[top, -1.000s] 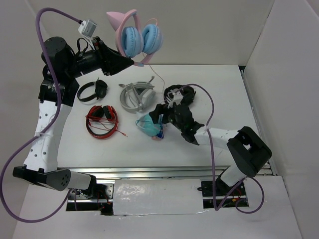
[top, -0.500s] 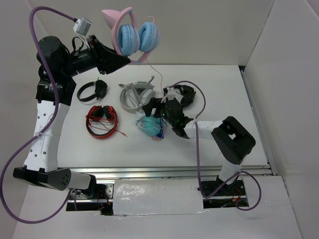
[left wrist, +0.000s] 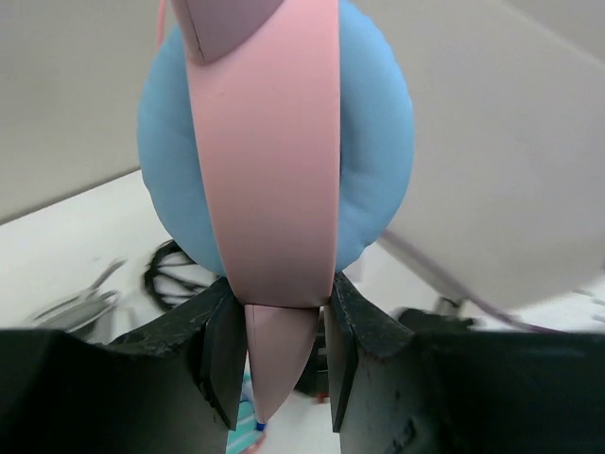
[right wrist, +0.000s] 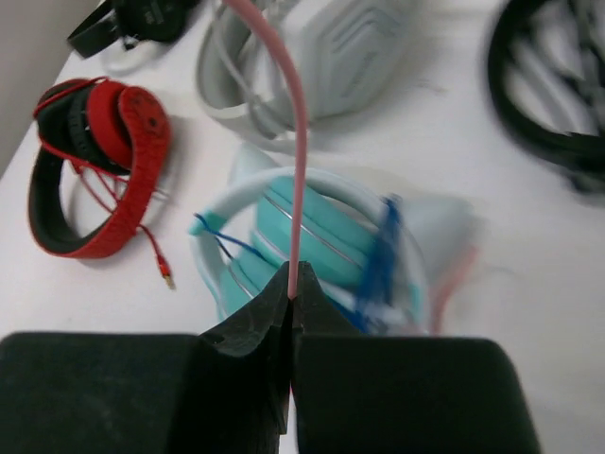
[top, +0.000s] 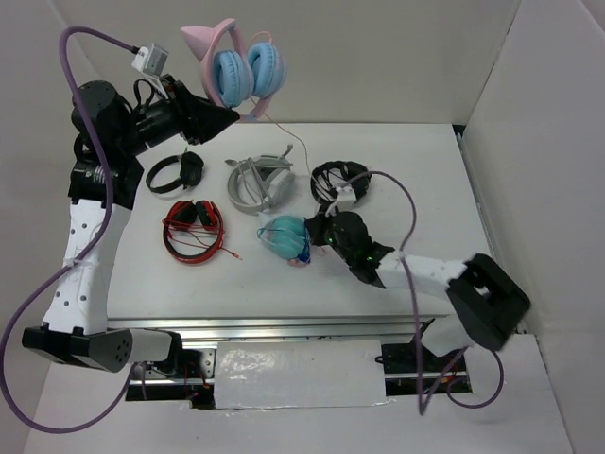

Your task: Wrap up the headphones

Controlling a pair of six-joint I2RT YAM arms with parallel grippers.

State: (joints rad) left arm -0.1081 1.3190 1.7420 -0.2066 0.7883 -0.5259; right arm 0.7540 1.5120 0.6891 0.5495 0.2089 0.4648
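The headphones (top: 236, 71), pink band with cat ears and light blue cups, hang high at the back left, off the table. My left gripper (top: 233, 113) is shut on the lower end of their headband (left wrist: 269, 170); a blue ear cup (left wrist: 373, 189) bulges behind it. Their thin pink cable (top: 295, 142) drops from them toward the table's middle. There my right gripper (top: 315, 233) is shut on the cable (right wrist: 301, 142), which rises straight out of the closed fingertips, right gripper (right wrist: 291, 288), just over a teal pair.
On the table lie a teal wrapped pair (top: 282, 235), a grey pair (top: 257, 183), a red-and-black pair (top: 194, 222) with a loose red cord, a black pair (top: 177, 173) and another black pair (top: 340, 180). White walls stand at the back and right.
My left arm has carried the headphones further left. My right gripper was open beside the teal pair; it has shifted a little and shut on the pink cable.
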